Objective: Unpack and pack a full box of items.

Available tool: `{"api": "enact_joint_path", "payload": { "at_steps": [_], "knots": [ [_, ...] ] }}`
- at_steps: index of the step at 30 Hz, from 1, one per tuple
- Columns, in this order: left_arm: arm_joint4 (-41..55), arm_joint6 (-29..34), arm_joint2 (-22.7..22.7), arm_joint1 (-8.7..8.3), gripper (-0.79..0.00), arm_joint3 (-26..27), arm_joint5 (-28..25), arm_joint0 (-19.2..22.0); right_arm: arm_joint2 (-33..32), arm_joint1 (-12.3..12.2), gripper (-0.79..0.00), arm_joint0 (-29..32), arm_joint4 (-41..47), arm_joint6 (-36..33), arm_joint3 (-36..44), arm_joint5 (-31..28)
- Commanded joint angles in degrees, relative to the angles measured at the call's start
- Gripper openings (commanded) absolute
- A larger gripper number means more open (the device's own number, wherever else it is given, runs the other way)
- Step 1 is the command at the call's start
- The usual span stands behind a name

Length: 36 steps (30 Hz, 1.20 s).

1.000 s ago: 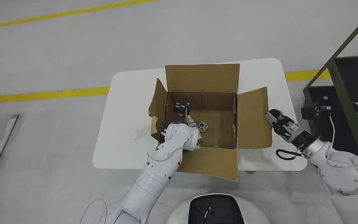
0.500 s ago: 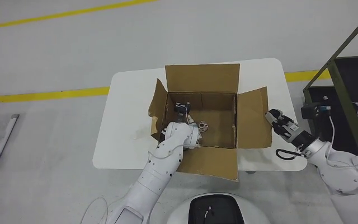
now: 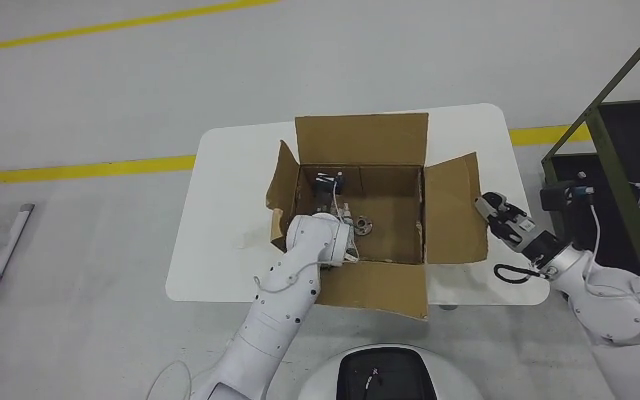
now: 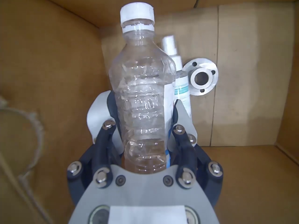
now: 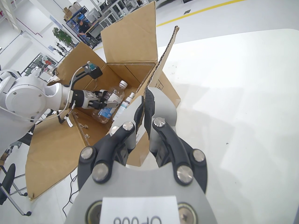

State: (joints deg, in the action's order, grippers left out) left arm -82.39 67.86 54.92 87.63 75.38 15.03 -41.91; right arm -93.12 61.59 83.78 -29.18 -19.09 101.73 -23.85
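Observation:
An open cardboard box [image 3: 360, 135] stands on the white table [image 3: 230, 220]. My left gripper [image 4: 142, 108] is inside it near the left wall, shut on a clear plastic bottle [image 4: 142, 89] with a white cap; in the top view the left gripper [image 3: 328, 185] is about midway along that wall. Behind the bottle on the box floor lie a white spray bottle [image 4: 179, 75] and a metal flange [image 4: 201, 76], the flange [image 3: 362, 225] near the middle. My right gripper [image 5: 146, 101] is shut on the edge of the box's right flap [image 5: 163, 57], beside the box [image 3: 487, 207].
All the box flaps are folded outward; the near flap [image 3: 380, 285] hangs over the table's front edge. A dark metal rack [image 3: 600, 120] stands off the table's right end. Bare table lies left of the box and beyond the right flap.
My left gripper has shifted a little toward the far wall of the box with the bottle in it. The right arm has hardly moved.

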Motion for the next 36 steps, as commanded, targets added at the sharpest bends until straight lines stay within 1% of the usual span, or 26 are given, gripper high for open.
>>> {"api": "enact_joint_path", "payload": {
  "at_steps": [1, 5, 8, 11, 15, 18, 22, 28, 36],
  "knots": [
    [0.4, 1.68, 1.65, -0.28, -0.785, 4.46, -0.33, -1.03, -0.05, -0.02, -0.785, -0.07, -0.07, -0.01, 0.02, -0.13],
    [2.04, 4.3, 4.41, -0.66, -0.785, 11.73, -1.44, -2.7, -0.08, -0.06, -0.785, -0.43, -0.35, -0.29, -0.04, -0.33],
    [5.13, 5.73, 6.55, -0.83, -0.785, 17.2, -2.66, -3.7, -0.31, -0.12, -0.785, -0.87, -0.41, -0.59, -0.12, -0.28],
    [4.83, 7.31, 7.89, -1.08, -0.785, 21.61, -3.56, -4.06, -0.96, -0.21, -0.785, -1.23, -0.38, -0.8, -0.43, -0.35],
    [5.35, 7.96, 9.79, -1.29, -0.785, 26.31, -4.09, -4.44, -1.94, -0.37, -0.785, -1.44, -0.4, -1.31, -0.48, -0.53],
    [4.67, 8.0, 11.53, -1.54, -0.785, 28.38, -4.66, -4.56, -2.62, -0.47, -0.785, -1.51, -0.28, -1.59, -0.61, -0.62],
    [3.3, 8.01, 13.96, -1.95, -0.785, 29.86, -6.01, -4.64, -2.98, -0.55, -0.785, -1.46, -0.17, -1.83, -0.68, -0.68],
    [-2.31, 6.81, 17.53, -2.58, -0.785, 26.88, -5.46, -4.87, -2.98, -0.6, -0.785, -1.5, -0.32, -1.81, -1.08, -0.52],
    [-4.17, 5.85, 20.46, -2.92, -0.785, 24.24, -5.1, -4.47, -2.52, -0.63, -0.785, -1.52, -0.85, -1.75, -1.87, -0.58]
  ]
}}
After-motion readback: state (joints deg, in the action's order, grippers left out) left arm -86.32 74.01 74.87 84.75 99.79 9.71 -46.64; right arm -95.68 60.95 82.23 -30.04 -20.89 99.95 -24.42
